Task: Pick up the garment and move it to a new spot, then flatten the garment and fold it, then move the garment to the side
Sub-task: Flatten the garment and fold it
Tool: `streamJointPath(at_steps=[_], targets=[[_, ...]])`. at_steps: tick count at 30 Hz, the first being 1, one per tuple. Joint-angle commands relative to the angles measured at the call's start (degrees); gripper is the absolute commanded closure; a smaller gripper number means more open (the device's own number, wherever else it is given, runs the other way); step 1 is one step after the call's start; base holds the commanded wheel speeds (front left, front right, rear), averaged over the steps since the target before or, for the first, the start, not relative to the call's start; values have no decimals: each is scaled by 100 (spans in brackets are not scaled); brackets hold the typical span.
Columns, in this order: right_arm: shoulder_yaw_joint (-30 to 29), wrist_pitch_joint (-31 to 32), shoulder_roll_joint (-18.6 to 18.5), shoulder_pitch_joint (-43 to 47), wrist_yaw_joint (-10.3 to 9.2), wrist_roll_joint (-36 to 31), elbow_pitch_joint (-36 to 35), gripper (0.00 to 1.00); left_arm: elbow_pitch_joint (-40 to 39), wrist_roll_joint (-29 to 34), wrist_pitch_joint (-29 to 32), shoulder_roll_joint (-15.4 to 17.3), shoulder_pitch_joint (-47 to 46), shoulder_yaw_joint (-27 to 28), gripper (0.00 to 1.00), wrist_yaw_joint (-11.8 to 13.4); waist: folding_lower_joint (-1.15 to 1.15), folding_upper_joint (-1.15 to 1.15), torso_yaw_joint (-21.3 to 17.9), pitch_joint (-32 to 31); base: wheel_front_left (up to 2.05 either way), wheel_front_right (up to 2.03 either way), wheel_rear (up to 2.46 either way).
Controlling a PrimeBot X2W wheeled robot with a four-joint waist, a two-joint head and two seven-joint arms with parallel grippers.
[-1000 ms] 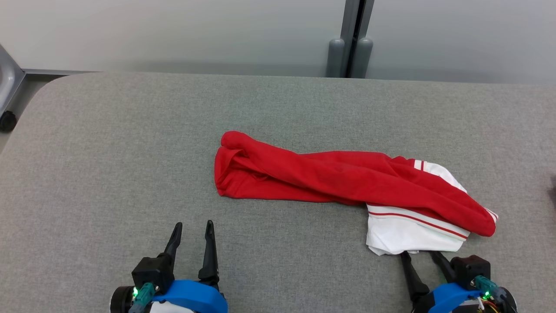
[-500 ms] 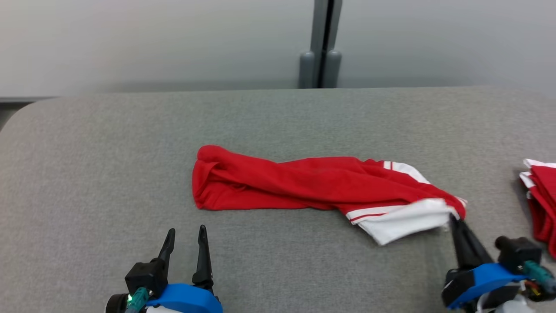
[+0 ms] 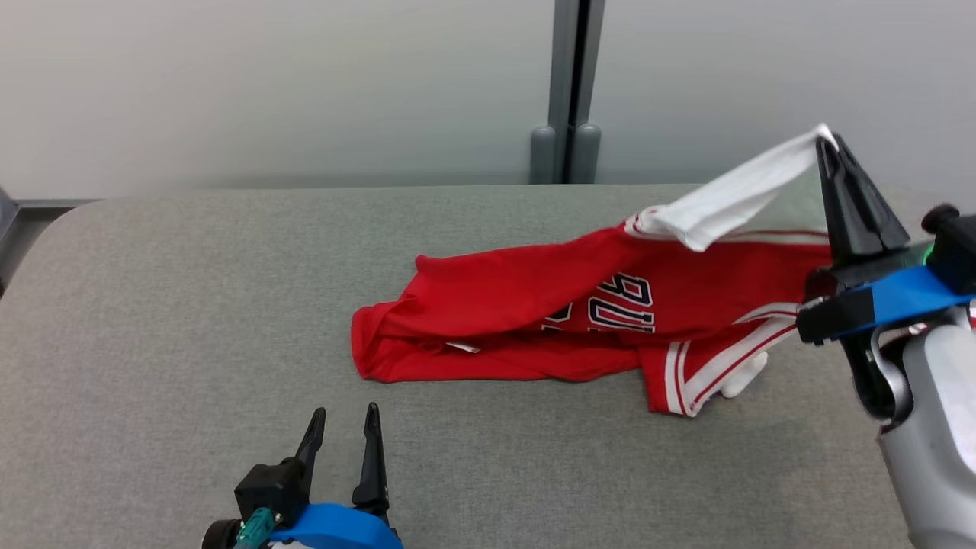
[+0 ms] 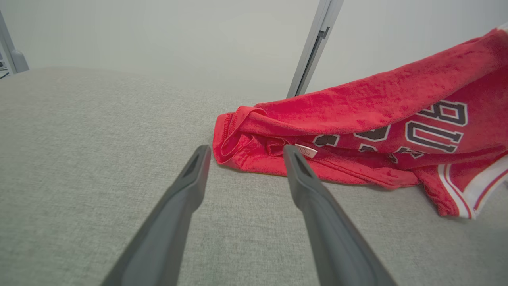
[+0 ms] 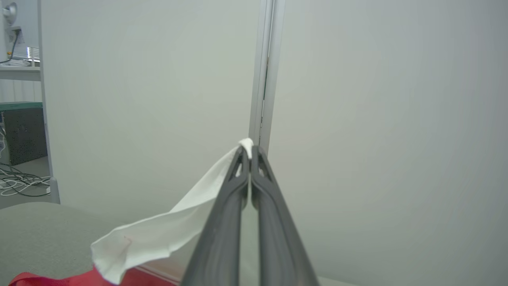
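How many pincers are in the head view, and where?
2. The left pincer is at the lower left, open; the right pincer is at the upper right, shut on the garment.

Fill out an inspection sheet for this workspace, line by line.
Surface: grey fabric-covered table.
Job's things: red jersey, white trim, dark lettering; one white corner lifted, rest crumpled on the table.
Clutter: nothing seen.
Grippers: left gripper open, low, apart from the jersey; right gripper shut on its white corner, raised.
Cables: loose white cables on the floor beyond the table.
Surroundings: pale wall panels, grey post.
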Motion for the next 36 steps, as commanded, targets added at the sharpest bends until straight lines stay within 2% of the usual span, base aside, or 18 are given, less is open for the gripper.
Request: streamJointPath(at_steps=[1, 6, 13, 19, 25, 26, 27, 28, 30, 33, 36], targets=[[97, -2, -42, -302, 1, -2, 4, 100, 19, -41, -17, 1, -3, -29, 0, 30, 0, 0, 172, 62, 0, 0, 0], [474, -2, -123, -501, 1, -67, -199, 100, 15, -48, -17, 1, 111, 30, 0, 53, 0, 0, 321, 48, 0, 0, 0], [619, -2, -94, 1133, 1, 121, -407, 100, -33, -19, -17, -2, 207, 186, 0, 56, 0, 0, 33, 95, 0, 0, 0], [560, -3, -15, 2365, 1, 128, 18, 100, -21, 84, -17, -1, 8, 243, 0, 48, 0, 0, -319, 246, 0, 0, 0], [316, -2, 19, 2240, 1, -197, 653, 100, 58, 162, -17, 1, -239, 217, 0, 4, 0, 0, -477, 380, 0, 0, 0], [302, -2, 18, 2203, 1, -303, 808, 87, 81, 170, -17, 2, -276, 194, 0, 4, 0, 0, -472, 392, 0, 0, 0], [239, -2, 38, 2132, 1, -353, 949, 53, 103, 173, -17, 0, -322, 165, 0, 11, 0, 0, -456, 412, 0, 0, 0], [169, -3, 36, 2056, 1, -425, 1070, 0, 124, 170, -17, 0, -378, 145, 0, 9, 0, 0, -439, 431, 0, 0, 0], [-49, -3, 55, 1939, 1, -546, 1246, 0, 139, 156, -17, 0, -487, 135, 0, 17, 0, 0, -406, 473, 0, 0, 0], [-390, -2, 182, 1838, 1, -756, 1154, 0, 176, 106, -17, 1, -672, 130, 0, 36, 0, 0, -369, 554, 0, 0, 0], [-481, -2, 238, 1811, 1, -867, 1019, 0, 259, 88, -17, 0, -896, 141, 0, 39, 0, 0, -366, 621, 0, 0, 0]])
